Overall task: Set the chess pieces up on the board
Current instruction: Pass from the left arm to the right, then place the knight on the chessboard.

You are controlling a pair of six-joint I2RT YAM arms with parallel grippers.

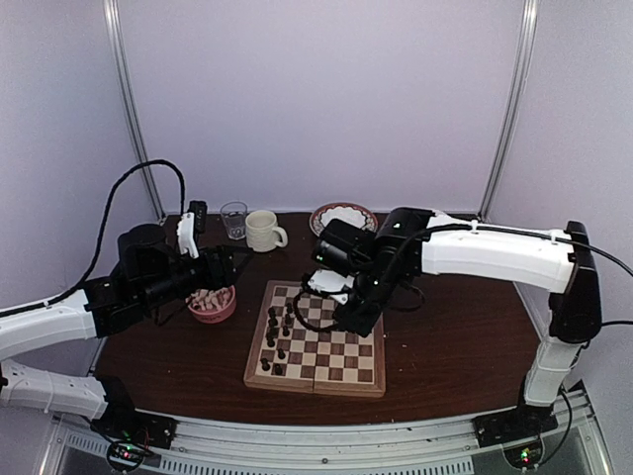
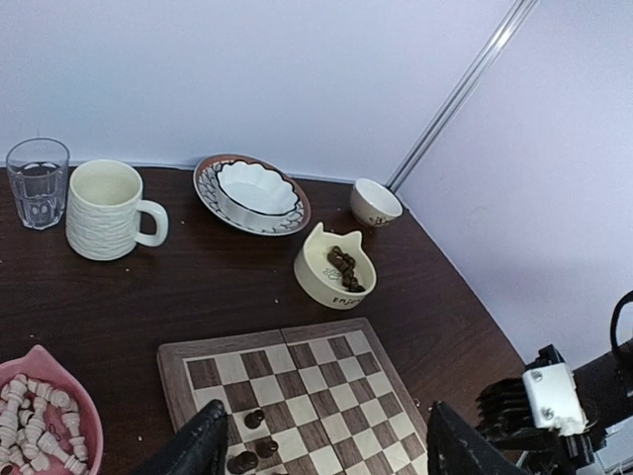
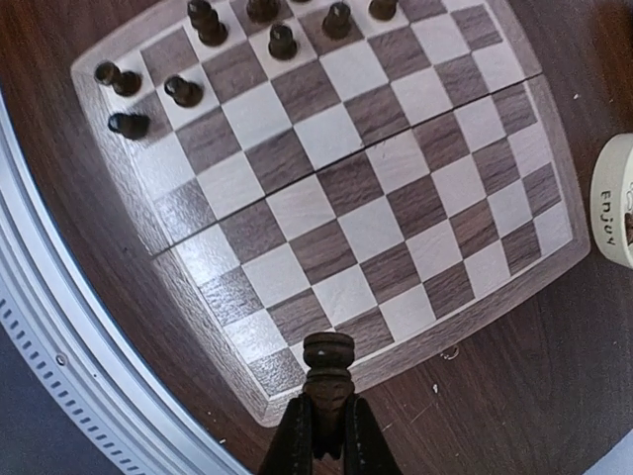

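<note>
Now, right gripper (image 3: 326, 435): clamped shut on a dark piece (image 3: 328, 364), pinched by its upper part and upright so it can be stood on a square.
board (image 3: 346, 218): flat on the tabletop (image 3: 514, 396), its near corner just below the held piece.
dark pieces (image 1: 278, 332): gathered along the board's left files, apparently their home side.
left gripper (image 2: 321, 450): wide and empty left of the board, probably free to fetch.
cream pieces (image 2: 40, 416): heaped in the pink bowl (image 2: 91, 416), waiting.
</note>
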